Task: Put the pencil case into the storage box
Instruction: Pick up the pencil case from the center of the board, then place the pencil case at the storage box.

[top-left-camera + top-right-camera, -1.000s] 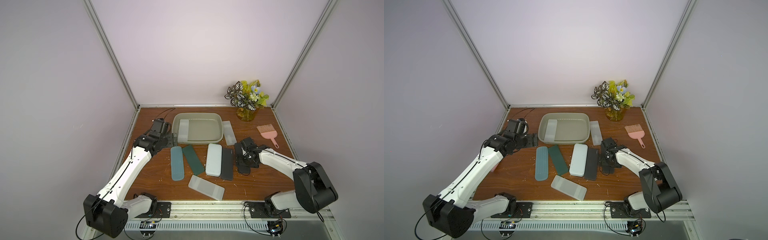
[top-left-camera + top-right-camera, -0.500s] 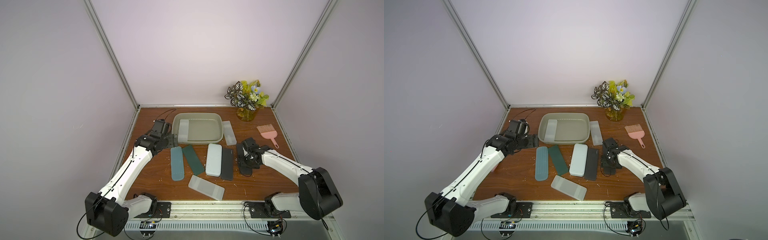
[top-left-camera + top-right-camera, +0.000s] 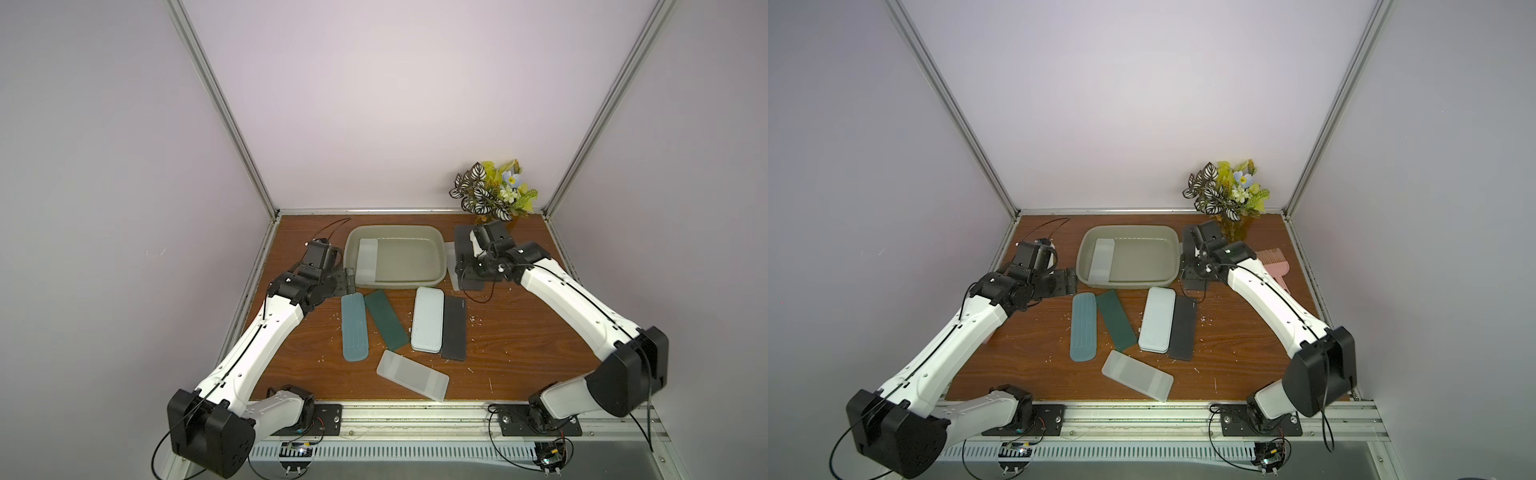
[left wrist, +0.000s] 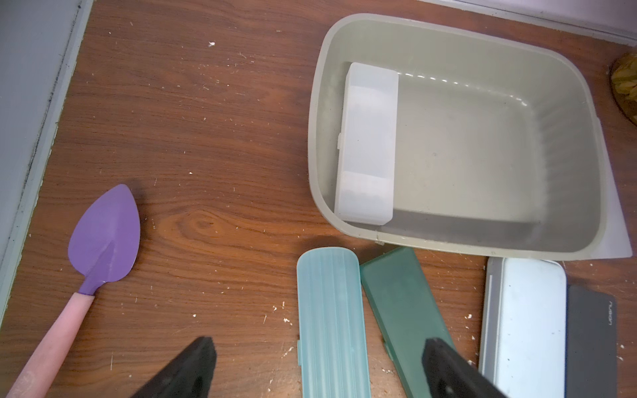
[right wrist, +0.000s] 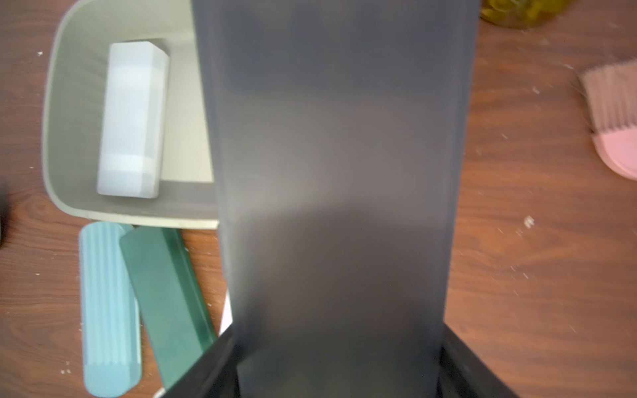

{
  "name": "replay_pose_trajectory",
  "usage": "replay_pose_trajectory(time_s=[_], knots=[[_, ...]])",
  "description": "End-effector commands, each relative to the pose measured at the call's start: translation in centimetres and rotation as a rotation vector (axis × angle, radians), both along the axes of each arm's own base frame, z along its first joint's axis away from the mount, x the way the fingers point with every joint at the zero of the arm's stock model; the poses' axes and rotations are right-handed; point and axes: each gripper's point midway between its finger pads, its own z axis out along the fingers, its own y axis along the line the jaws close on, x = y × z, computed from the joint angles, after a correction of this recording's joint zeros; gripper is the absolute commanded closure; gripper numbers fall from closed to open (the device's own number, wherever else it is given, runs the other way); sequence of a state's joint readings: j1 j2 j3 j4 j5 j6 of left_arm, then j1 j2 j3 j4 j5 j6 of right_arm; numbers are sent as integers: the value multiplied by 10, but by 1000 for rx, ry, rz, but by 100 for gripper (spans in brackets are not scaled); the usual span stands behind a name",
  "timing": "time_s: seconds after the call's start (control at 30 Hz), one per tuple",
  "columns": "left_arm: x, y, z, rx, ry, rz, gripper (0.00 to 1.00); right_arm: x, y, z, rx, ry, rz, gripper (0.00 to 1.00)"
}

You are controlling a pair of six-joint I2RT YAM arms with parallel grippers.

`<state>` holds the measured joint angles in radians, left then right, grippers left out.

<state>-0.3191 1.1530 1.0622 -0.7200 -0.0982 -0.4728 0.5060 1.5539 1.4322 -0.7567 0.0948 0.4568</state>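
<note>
Dark grey pencil case (image 5: pixel 337 172), likely stiff, light, slick, pinched across its width by right end effector (image 5: pixel 339 365) beside storage box (image 5: pixel 65 103); left end effector (image 4: pixel 319 344) spread.

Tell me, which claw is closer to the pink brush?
Right. The right claw, gripping a dark grey pencil case, hangs at the end of the storage box nearest the pink brush. The left claw is beyond its opposite end.
</note>
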Motion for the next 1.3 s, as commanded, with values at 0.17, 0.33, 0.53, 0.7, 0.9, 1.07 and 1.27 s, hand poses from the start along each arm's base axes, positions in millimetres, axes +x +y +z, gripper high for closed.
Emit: replay_pose_trajectory(time_s=[0.17,0.33,0.53,0.7,0.9,1.07,1.27], knots=[[-9,0,-2,-32,-11,14,6,69,66,-6,40,-12,54,41],[-11,-1,-3,-41,-14,8,5,101,91,-22,42,14,58,41],[-11,-2,-7,-46,-14,2,5,116,115,-44,38,60,72,42],[-11,-5,-10,-58,-10,-4,5,110,123,-71,36,93,57,42],[-12,-6,-13,-53,-4,-18,5,106,122,-89,36,116,30,42],[-12,-5,-16,-42,5,-20,5,101,119,-106,25,140,8,42],[-11,-5,-19,-34,9,-24,5,103,110,-118,-11,148,-16,42]])
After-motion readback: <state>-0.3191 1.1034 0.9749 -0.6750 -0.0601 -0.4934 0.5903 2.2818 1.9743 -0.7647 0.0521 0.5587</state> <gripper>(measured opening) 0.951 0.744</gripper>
